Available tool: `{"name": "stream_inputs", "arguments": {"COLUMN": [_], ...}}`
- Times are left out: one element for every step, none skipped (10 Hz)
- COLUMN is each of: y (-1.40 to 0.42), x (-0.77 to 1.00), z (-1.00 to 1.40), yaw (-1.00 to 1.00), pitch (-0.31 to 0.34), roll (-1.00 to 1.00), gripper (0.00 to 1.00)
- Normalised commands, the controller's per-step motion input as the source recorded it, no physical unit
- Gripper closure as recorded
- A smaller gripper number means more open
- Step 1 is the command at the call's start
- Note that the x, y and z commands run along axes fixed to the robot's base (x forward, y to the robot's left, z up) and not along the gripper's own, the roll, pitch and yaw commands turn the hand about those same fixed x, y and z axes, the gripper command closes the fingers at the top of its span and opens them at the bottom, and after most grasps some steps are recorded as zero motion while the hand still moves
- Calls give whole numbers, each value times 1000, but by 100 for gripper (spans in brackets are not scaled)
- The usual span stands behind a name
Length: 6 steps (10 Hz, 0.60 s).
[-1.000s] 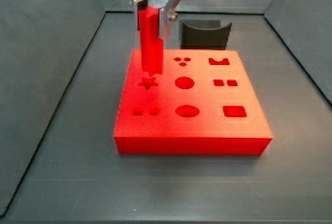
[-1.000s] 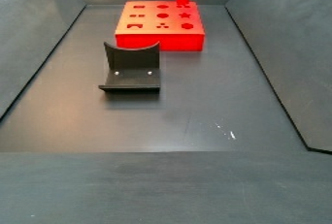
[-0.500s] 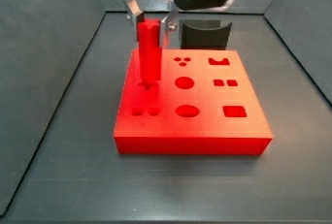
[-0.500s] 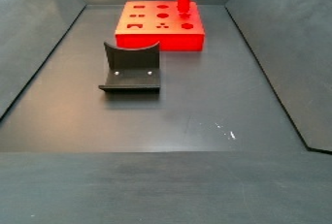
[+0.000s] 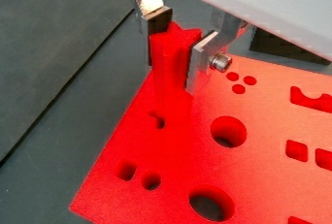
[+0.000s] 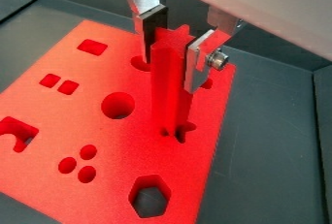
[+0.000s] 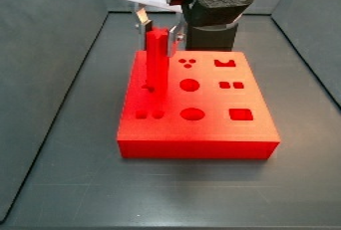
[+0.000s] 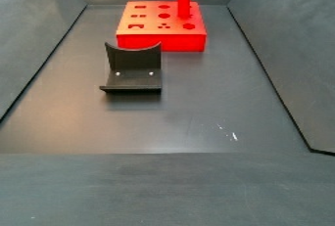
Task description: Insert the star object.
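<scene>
The star object (image 7: 158, 60), a slim bright red peg, stands upright with its lower end partly over the star hole of the big red block (image 7: 213, 134), near that block's far left. My gripper (image 7: 160, 30) is shut on the peg's top. In both wrist views the silver fingers (image 5: 204, 58) (image 6: 199, 61) and dark pads press the peg (image 5: 169, 73) (image 6: 169, 92) from both sides. The peg's foot sits off to one side of the hole (image 6: 174, 131). The peg also shows in a side view (image 8: 185, 0) at the block's (image 8: 151, 40) far right.
The block has several other shaped holes, such as a round one (image 5: 227, 131) and a hexagon (image 6: 151, 197). A dark grey curved holder (image 8: 132, 68) stands on the dark floor and shows behind the block in a side view (image 7: 213, 37). Grey walls enclose the floor.
The gripper has moved down with the peg. The peg's top is lower and about as much of its length shows above the block, as its foot has not gone into the star hole.
</scene>
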Motion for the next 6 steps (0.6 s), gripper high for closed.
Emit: {"name": "stream_inputs", "arguments": {"y": [0,0,0,-20,0,-14], "x": [-151,-89,-66,114,0,0], "z": [0,-69,-20,-74,-163,-169], "yaw": [197,360,346,183,191,157], "pitch": [-77,-84,-74,0,-23,-30], "roll": [0,0,0,0,10,9], "gripper": [100,100,100,100,100,100]}}
